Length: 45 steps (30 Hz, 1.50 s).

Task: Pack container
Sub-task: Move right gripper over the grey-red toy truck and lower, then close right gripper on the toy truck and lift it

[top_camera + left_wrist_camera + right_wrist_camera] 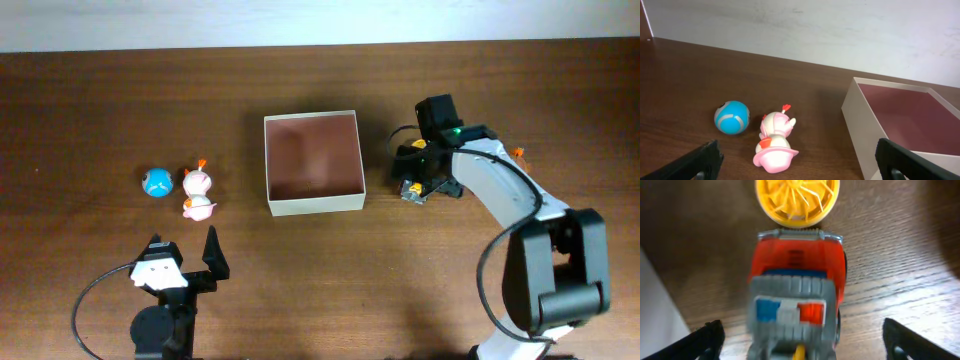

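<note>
Right gripper (802, 336) above the red-and-grey plastic toy truck (796, 280)
Fingers spread wide, holding nothing; the truck's long axis runs between them (yellow disc (797, 195) at its far end), and the cream-walled square cardboard container (315, 206) sits just to their left.

container (313, 204) | square shallow cardboard box, cream-white walls, reddish-brown inside | open top up, nothing visible inside | flat on worktop (300, 290), about midway between left and right edges, somewhat nearer far edge
</note>
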Motion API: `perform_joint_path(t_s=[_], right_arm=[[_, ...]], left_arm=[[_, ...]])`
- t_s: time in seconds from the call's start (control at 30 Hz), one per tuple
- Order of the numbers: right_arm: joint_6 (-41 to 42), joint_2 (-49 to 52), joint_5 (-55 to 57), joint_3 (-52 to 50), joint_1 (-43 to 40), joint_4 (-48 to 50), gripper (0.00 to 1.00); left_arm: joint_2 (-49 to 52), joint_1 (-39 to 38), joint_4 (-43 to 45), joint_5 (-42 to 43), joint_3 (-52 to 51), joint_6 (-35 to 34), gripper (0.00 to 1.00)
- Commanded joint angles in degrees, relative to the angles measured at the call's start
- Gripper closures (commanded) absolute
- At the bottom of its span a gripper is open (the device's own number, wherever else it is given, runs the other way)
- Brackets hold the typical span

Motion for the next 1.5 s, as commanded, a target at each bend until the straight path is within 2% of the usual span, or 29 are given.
perform_joint_path(t_s=[0.0,0.2,0.4,0.63,0.73,1.1,1.47], right_arm=[[1.09,1.64,0.87,0.59,-0.35,1.25,0.10],[1.07,3.26,0.87,0.57,-0.35,3.15,0.20],[1.03,4.09,0.90,0.57,-0.35,3.98,0.41],[-0.15,5.16,0.90,0.55,-0.35,3.93,0.43],[-1.38,5.25,0.92,0.55,-0.35,3.91,0.46],[-4.22,2.91,0.59,0.76,-0.35,2.99,0.48],[-12.33,-3.69,-5.90,10.80,-0.35,-8.37,0.48]], left_arm=[[-0.44,0.35,0.15,0.61,-0.33,0.94,0.00],[-0.44,0.35,0.15,0.63,-0.33,0.94,0.00],[-0.44,0.35,0.17,0.61,-0.33,0.94,0.00],[-0.44,0.35,0.15,0.63,-0.33,0.94,0.00],[-0.44,0.35,0.15,0.61,-0.33,0.94,0.00],[-0.44,0.35,0.15,0.63,-0.33,0.94,0.00],[-0.44,0.35,0.15,0.63,-0.33,0.94,0.00]])
